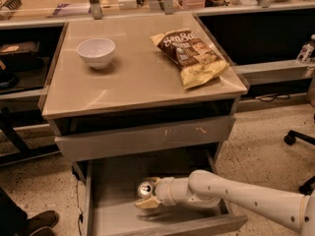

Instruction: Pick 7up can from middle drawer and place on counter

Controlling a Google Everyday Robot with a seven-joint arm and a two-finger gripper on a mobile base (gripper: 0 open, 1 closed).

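Note:
The 7up can (145, 188) stands upright on the floor of the open middle drawer (110, 215), its shiny round top showing. My gripper (149, 193) reaches in from the right on the white arm and is open. One finger is behind the can and the tan finger (147, 204) is in front of it, a small gap away. The can rests on the drawer floor. The counter (138, 77) is the beige top above the drawers.
A white bowl (96, 52) and a chip bag (192, 55) lie on the counter. The closed drawer front with pale scratch marks (147, 135) overhangs the open drawer. A cluttered shelf with metal posts runs behind. A chair base (300, 139) stands at the right.

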